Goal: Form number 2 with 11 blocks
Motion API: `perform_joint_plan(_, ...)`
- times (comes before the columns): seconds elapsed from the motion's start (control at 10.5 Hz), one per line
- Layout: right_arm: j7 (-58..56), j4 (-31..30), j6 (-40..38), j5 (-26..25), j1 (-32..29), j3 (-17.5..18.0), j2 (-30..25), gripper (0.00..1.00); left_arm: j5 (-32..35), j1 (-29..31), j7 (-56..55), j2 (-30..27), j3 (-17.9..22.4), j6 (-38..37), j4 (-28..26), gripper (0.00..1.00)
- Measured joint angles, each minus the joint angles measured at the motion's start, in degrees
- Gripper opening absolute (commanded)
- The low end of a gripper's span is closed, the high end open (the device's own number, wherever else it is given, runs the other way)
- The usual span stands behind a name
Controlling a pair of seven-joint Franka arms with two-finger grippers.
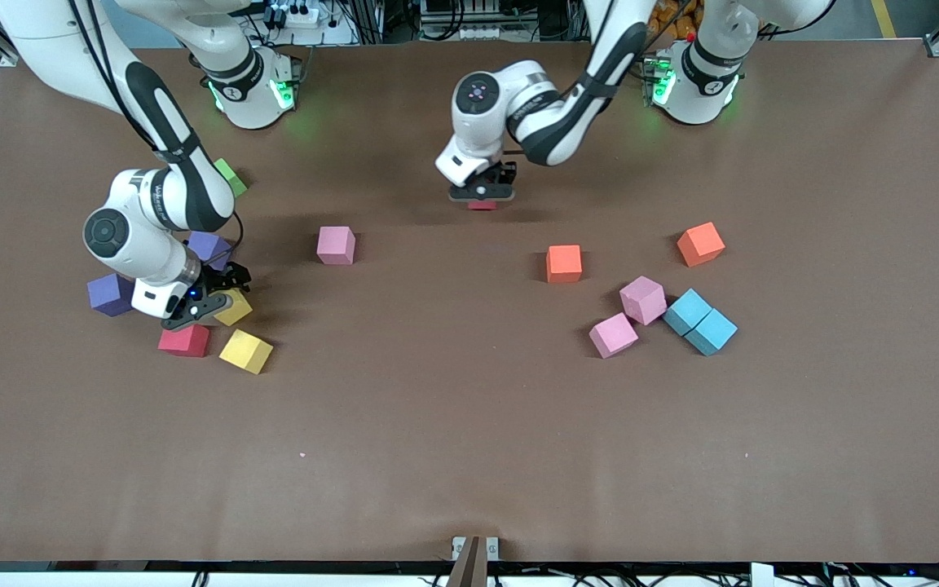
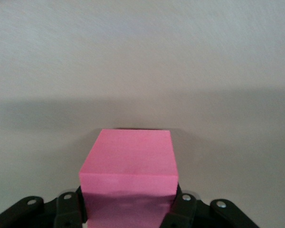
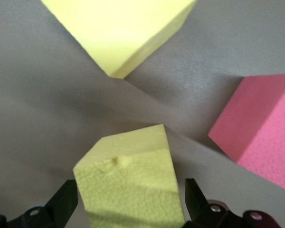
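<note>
The left arm bends down from its base so that the left gripper (image 1: 482, 196) points straight at the brown table (image 1: 469, 456), its fingers (image 2: 69, 209) pinching a matte red cube (image 2: 128, 175) just farther from the front camera than the orange cube (image 1: 564, 263). The right arm folds low at its end of the table, the right gripper (image 1: 207, 302) spread wide around a pitted foam yellow cube (image 3: 130, 183), touching neither side. Well toward that arm's end from the orange cube lie another yellow cube (image 1: 246, 350), a second red cube (image 1: 185, 340) and two purple ones (image 1: 111, 293).
</note>
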Motion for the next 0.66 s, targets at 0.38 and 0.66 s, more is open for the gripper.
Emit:
perform_joint_plan(0.38, 0.0, 0.1, 0.3, 0.1, 0.4, 0.1, 0.0, 0.35, -3.4, -1.6, 5.9, 0.7, 0.1, -1.4, 0.4, 0.22)
perform_joint_plan(0.66, 0.0, 0.1, 0.4, 0.2, 0.4, 0.0, 0.0, 0.03, -10.3, -1.6, 6.6, 0.7, 0.3, -1.5, 0.6, 0.22)
